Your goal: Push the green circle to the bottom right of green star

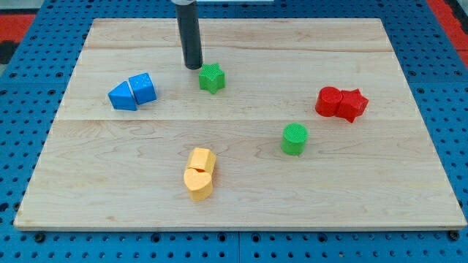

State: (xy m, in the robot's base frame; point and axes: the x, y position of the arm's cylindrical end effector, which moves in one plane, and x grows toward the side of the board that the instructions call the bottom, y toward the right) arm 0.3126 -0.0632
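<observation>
Standing upright over the far part of the wooden board [241,193]: dark rod, my tip [193,67] sitting just left of the green star [212,77], nearly touching it; contact not certain. No hand or jaws on this rig, just the bare rod, so nothing being held or clamped, and no wide or narrow state to report.

Resting right of centre, nearer than the star: green circle [295,139], an upright little cylinder, well apart from the star and from the tip. Lying already down and to the right of the star in the view, with bare wood between the two.

Sitting at the left, level with the star: two blue blocks touching each other, a blue triangle [122,96] on the left and a blue cube-like piece [142,88] on the right.

Sitting at the far right: two red blocks [341,103] pressed together, exact shapes hard to make out.

Lying near the board's near edge, left of centre: two yellow blocks touching, yellow upper piece [199,159] and yellow lower piece [197,183], the lower one looking heart-like.

Showing around the board: blue pegboard surface [22,248], with a red patch [18,25] at the far left corner.
</observation>
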